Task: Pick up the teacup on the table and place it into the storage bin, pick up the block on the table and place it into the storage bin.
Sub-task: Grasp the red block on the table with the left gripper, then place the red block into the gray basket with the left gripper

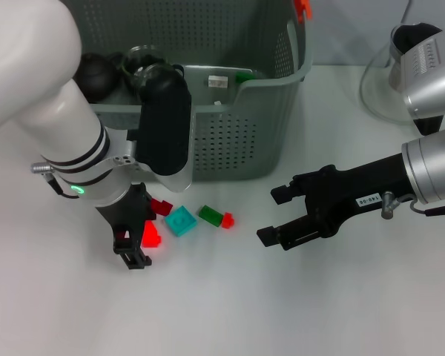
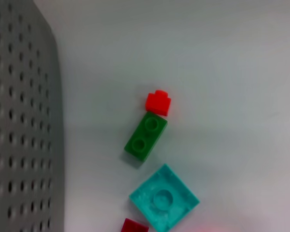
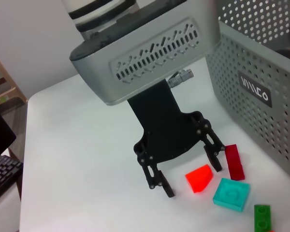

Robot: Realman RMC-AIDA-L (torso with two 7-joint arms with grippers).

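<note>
Jaws apart, the left gripper [image 1: 139,241] stands low over the white table [image 1: 222,311] with a bright red block [image 1: 151,235] between its fingers, not clamped. Just beside lie a dark red block [image 1: 161,206], a teal block [image 1: 181,220], a green block [image 1: 209,214] and a small red block [image 1: 227,219], near the storage bin [image 1: 230,141]. Off to the right, the right gripper [image 1: 273,215] hovers with jaws apart, holding nothing.

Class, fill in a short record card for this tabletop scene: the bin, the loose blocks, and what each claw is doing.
Storage bin: grey-green perforated basket at the table's far side
Blocks on table: bright red wedge, dark red, teal square, green, small red
Left claw: open, down at the table, straddling the bright red wedge
Right claw: open, above the table, holding nothing
</note>
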